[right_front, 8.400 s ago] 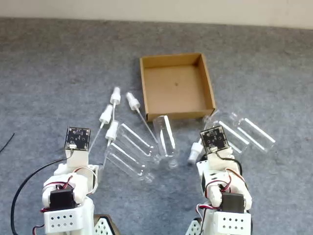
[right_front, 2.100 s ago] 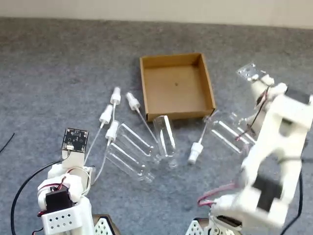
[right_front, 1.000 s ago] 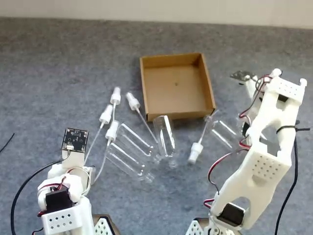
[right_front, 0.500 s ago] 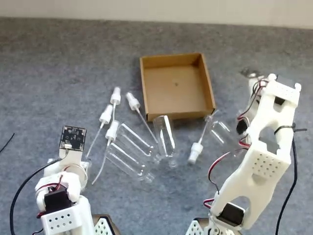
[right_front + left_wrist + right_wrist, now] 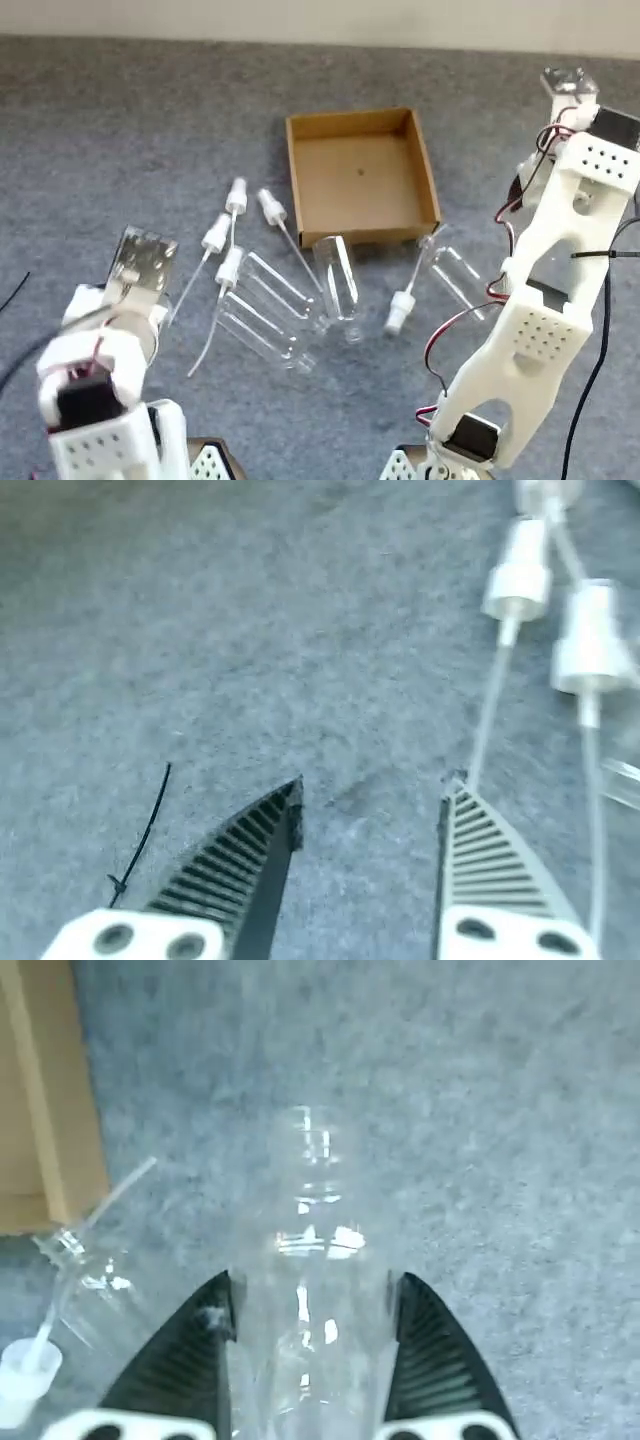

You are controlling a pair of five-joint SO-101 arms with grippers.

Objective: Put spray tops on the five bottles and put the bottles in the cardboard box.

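Observation:
My right gripper is shut on a clear bottle, its neck pointing away over the grey carpet, beside the cardboard box. In the high view the right arm stands tall at the right of the box. My left gripper is open above bare carpet, close to two white spray tops with long tubes. Several spray tops and clear bottles lie in front of the box.
A second bottle and a spray top's tube lie just beside the held bottle. A thin black wire lies on the carpet near my left fingers. The left arm stands at the front left.
The right arm swung out from its rest over the right-hand bottles, then rose in the last half second. The left arm has lifted and tilted forward.

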